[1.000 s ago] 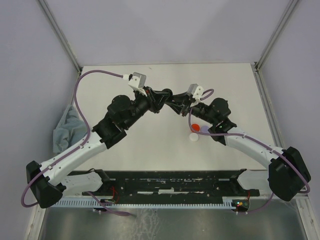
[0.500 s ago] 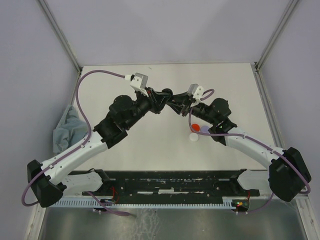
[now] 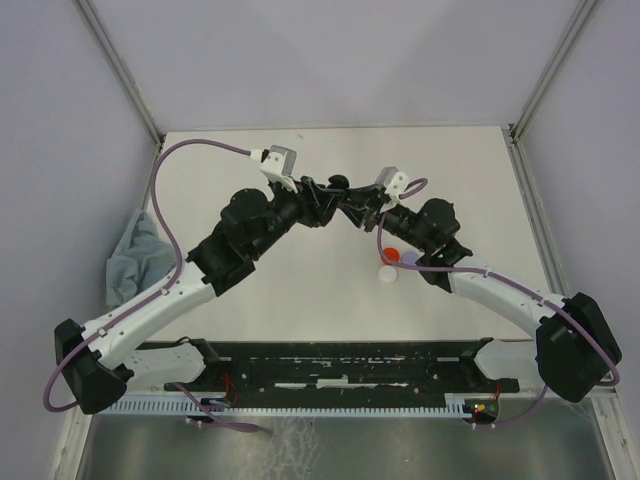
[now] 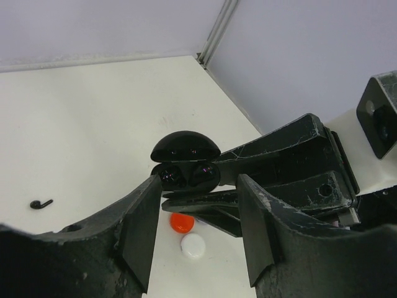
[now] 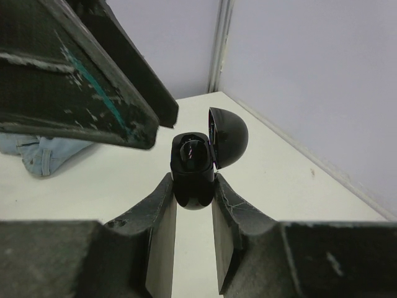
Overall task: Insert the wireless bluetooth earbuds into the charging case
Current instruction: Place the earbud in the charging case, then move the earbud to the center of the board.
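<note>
While my right pincer [image 5: 193, 185] is clamped on the base of the black charging case [image 5: 192, 167], its lid tipped up and open, my left pincer [image 4: 200, 189] has changed. A second ago its fingers were together at the case; now they stand apart with nothing between the pads, just short of it. Both arms otherwise meet where they did, above the middle of the table [image 3: 450, 170], nearer its far edge.

From above, the case is only a dark lump between the two pincers. My right wrist view looks straight into the base, where something glossy and black sits, though I cannot tell whether it is a bud or the bare well. Only my left wrist view shows one black earbud [image 4: 41, 203] lying alone on the table, well apart from the case, with a red disc [image 4: 182, 221] and a white disc [image 4: 193, 246] below the case. The overhead view adds a lavender disc [image 3: 407, 258] and a cloth [image 3: 135, 255] at the left edge.
</note>
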You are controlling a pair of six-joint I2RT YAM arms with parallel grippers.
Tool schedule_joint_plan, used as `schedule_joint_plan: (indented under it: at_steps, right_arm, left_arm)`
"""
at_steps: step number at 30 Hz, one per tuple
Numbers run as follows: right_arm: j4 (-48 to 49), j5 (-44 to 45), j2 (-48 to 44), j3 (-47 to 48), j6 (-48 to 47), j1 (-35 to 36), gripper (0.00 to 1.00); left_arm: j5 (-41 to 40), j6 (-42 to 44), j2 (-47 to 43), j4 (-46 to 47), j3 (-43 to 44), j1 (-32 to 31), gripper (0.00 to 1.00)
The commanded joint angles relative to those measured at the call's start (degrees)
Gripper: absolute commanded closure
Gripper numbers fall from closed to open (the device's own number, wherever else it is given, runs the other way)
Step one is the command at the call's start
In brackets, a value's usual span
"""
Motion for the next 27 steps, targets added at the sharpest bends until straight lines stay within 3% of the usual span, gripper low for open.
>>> schedule_joint_plan:
  at_steps: [1, 5, 11, 20, 27]
  right_arm:
    - [3.3, 6.2, 0.4, -2.3, 0.7, -0.1, 0.98]
    - [2.5, 11.8, -0.3, -5.9, -0.6, -0.5, 0.98]
    - [1.2, 20.3, -4.2, -12.6, -1.4, -0.9, 0.98]
    - [-3.3, 24.4, -12.0, -18.1, -2.1, -1.4, 0.98]
    - [-5.4, 24.6, -16.6, -20.3, -2.1, -1.9, 0.98]
  left_arm:
    - [-4.3, -0.8, -0.2, -3.3, 3.6, 0.1, 0.39]
    - [-5.9, 0.1, 1.8, -7.8, 4.9, 2.1, 0.36]
    - [0.5, -3.7, 8.8, -13.7, 7.6, 10.2, 0.35]
    - [2.2, -2.9, 26.8, -19.2, 15.3, 16.7, 0.35]
    - [-0.9, -0.7, 42.2, -20.7, 21.9, 18.9, 0.34]
